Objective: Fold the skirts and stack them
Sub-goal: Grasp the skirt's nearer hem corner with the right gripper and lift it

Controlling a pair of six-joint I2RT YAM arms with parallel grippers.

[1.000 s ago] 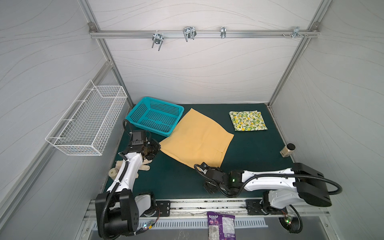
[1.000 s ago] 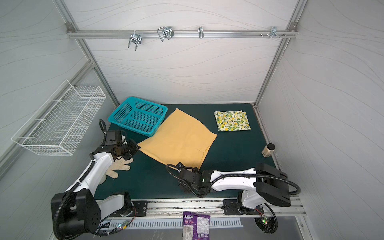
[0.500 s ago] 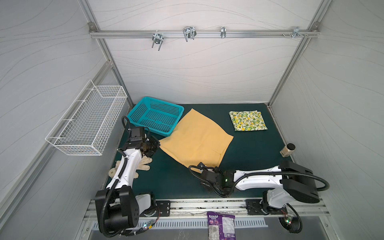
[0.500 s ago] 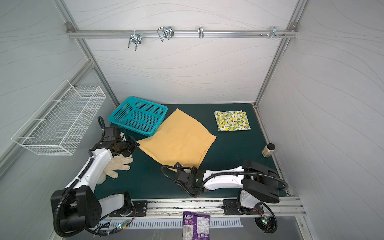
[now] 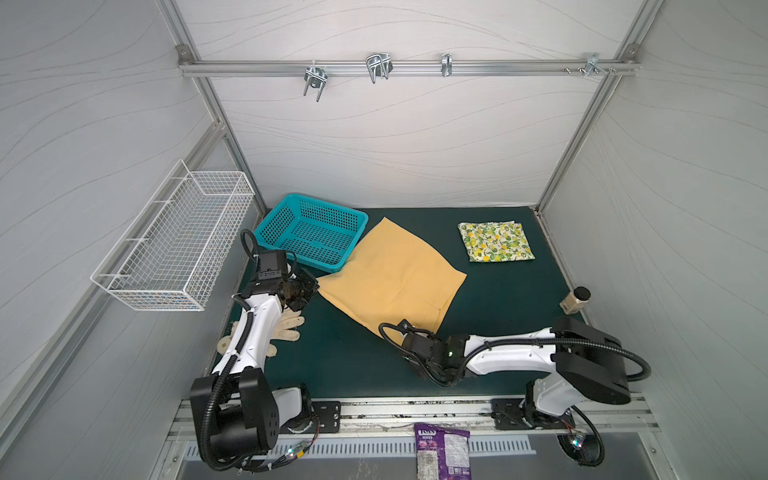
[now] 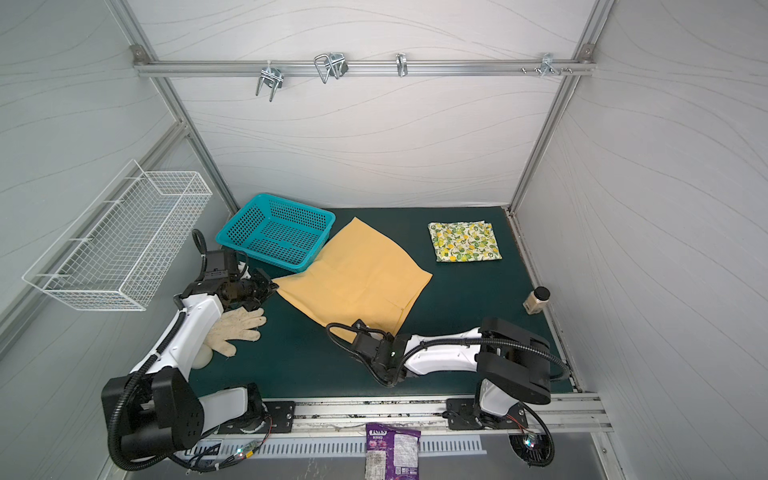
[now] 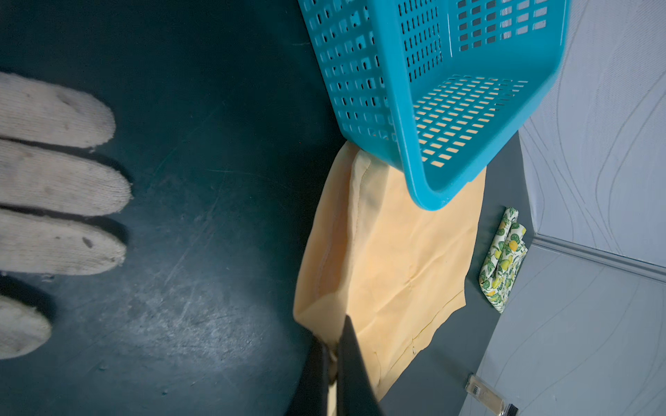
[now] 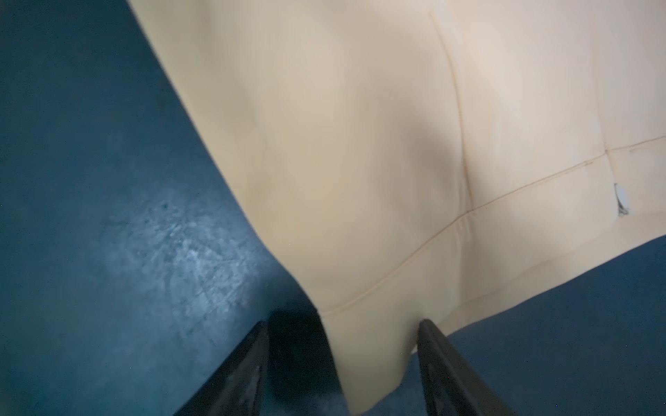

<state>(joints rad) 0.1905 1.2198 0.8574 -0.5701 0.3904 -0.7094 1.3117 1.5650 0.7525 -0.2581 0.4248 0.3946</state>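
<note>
**Item 1: mustard-yellow skirt** (image 5: 390,276). It lies flat and unfolded on the green surface (image 5: 498,316), set as a diamond in both top views. One corner points to the back wall and one to the front rail.

**Item 2: lemon-print skirt** (image 5: 494,241). This one is already a folded rectangle at the far right of the surface. It sits well apart from the mustard piece and from both arms.

**Item 3: left claw** (image 7: 333,345). It is clamped on the skirt's left corner, and the left wrist view shows cloth pinched between the closed fingers.

**Item 4: right claw** (image 8: 342,360). Its fingers stand apart, straddling the skirt's near corner. In the right wrist view the stitched hem runs in between them. It is not gripping yet, though one finger may be brushing the cloth.

**Item 5: governing relation.**
- The two claws sit at the two ends of the skirt's near-left edge.
- The whole body of cloth lies ahead of them, toward the far right.
- A fold, in my judgement, would carry that edge across in that direction, once the right claw closes.

**Item 6: teal basket** (image 5: 311,232). One corner of it overlaps the skirt's far-left edge, and yellow cloth shows through its floor slots. It may drag when the cloth is lifted.

**Item 7: work glove** (image 5: 286,328). It lies beside the left arm and touches no skirt.
</note>
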